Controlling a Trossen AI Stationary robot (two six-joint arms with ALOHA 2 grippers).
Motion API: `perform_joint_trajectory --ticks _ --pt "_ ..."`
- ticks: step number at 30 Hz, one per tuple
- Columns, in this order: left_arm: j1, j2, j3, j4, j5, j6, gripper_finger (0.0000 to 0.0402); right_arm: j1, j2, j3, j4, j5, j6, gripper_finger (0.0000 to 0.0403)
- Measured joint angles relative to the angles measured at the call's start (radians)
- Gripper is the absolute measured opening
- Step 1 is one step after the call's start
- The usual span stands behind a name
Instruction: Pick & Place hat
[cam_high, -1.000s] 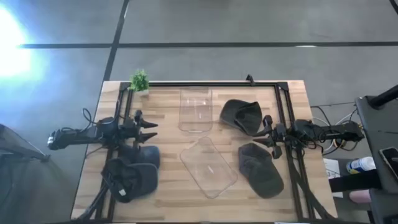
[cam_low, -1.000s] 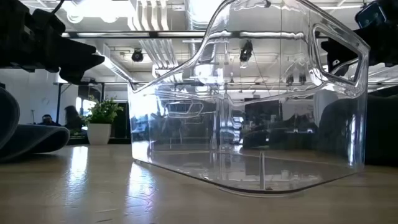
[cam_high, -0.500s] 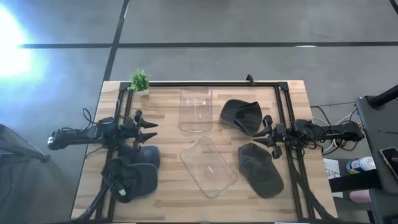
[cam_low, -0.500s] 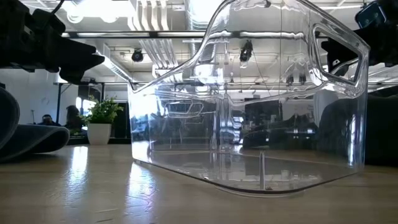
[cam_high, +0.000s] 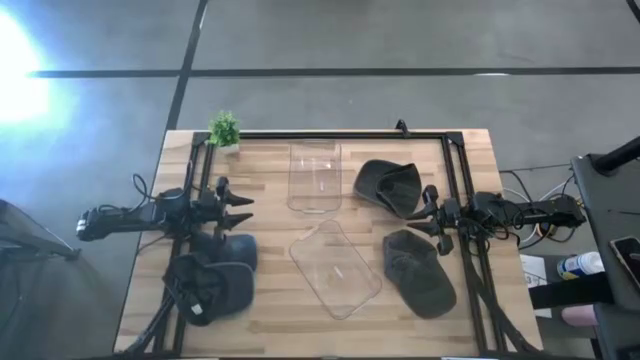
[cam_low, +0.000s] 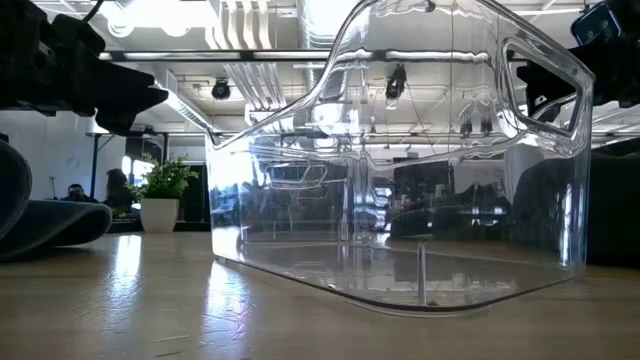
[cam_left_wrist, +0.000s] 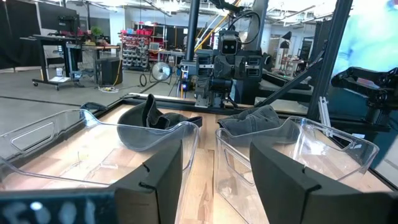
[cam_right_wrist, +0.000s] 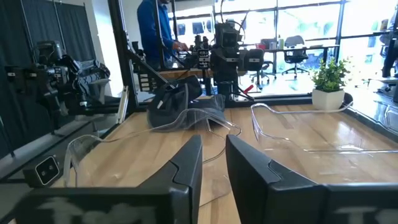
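Several dark grey hats lie flat on the wooden table: two at the left near corner (cam_high: 212, 285), one on the right toward the far side (cam_high: 390, 186), one at the right near side (cam_high: 418, 272). My left gripper (cam_high: 243, 209) hovers open above the left side, just beyond the left hats; its wrist view shows its fingers wide apart (cam_left_wrist: 214, 180). My right gripper (cam_high: 420, 211) hovers open between the two right hats, its fingers a narrow gap apart (cam_right_wrist: 213, 168). Neither gripper touches a hat.
Two clear plastic bins stand mid-table: one at the far centre (cam_high: 314, 177), one turned askew at the near centre (cam_high: 336, 268), which fills the low view (cam_low: 400, 180). A small potted plant (cam_high: 224, 130) sits at the far left corner. A black frame (cam_high: 330, 135) borders the table.
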Motion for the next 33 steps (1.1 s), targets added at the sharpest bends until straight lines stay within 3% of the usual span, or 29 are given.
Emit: perform_joint_trajectory --ticks 13,24,33 --pt "0.000 0.000 0.000 0.000 0.000 0.000 0.0181 0.000 0.000 0.000 0.000 0.000 0.000 0.0082" --pt "0.000 0.000 0.000 0.000 0.000 0.000 0.0181 0.000 0.000 0.000 0.017 0.000 0.011 0.0069" --pt "0.000 0.000 0.000 0.000 0.000 0.000 0.0181 0.000 0.000 0.000 0.013 0.006 0.330 0.0077"
